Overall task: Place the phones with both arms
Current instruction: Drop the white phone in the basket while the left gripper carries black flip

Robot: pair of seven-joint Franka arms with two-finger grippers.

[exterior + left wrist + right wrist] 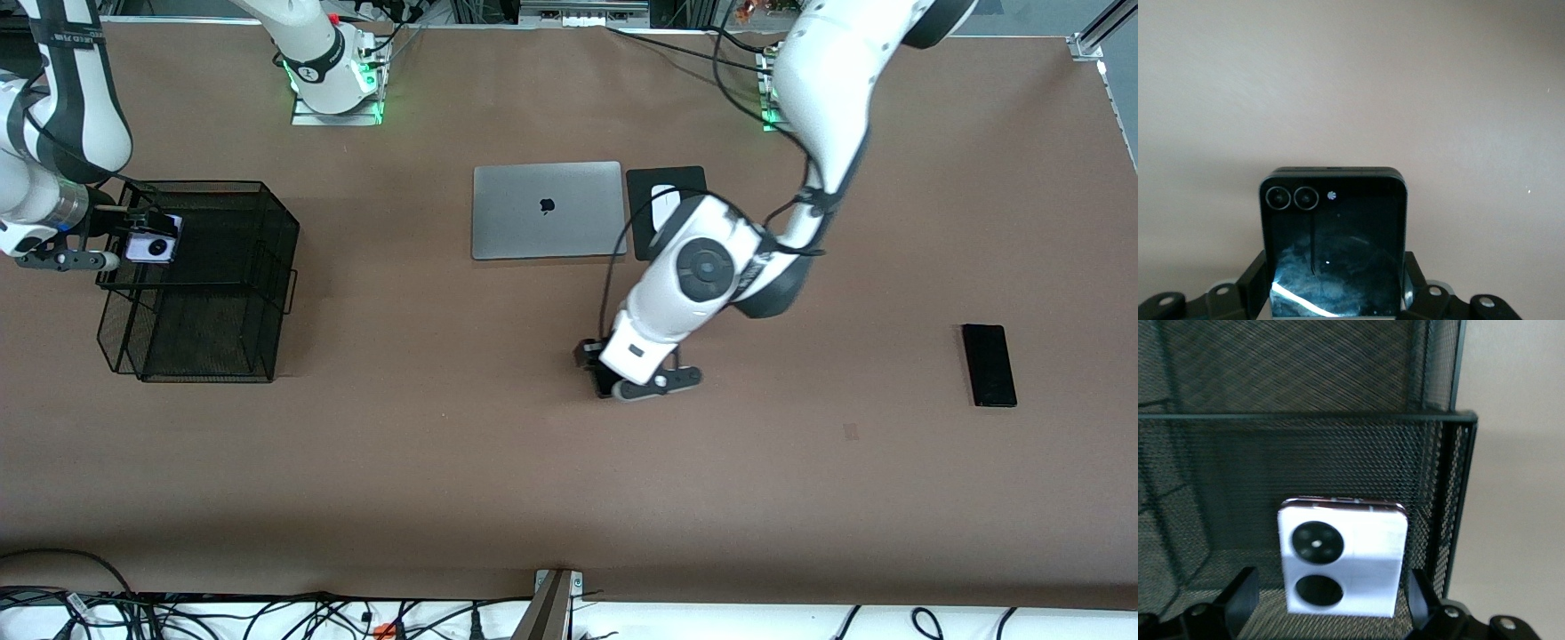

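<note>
The squarish lilac-white phone [153,242] [1343,560] with two black camera circles sits inside the black mesh basket [213,276] [1305,453]. My right gripper [129,240] [1331,600] is over it, open, with a gap between each finger and the phone. My left gripper [622,384] [1333,287] is low over the middle of the table, shut on the squarish black phone [1333,247] by its two sides. The long slim black phone [989,364] lies flat toward the left arm's end of the table.
A closed grey laptop [547,211] lies mid-table, farther from the front camera than my left gripper. Beside it a white mouse [662,203] rests on a black pad [667,178], partly covered by the left arm. The basket stands at the right arm's end.
</note>
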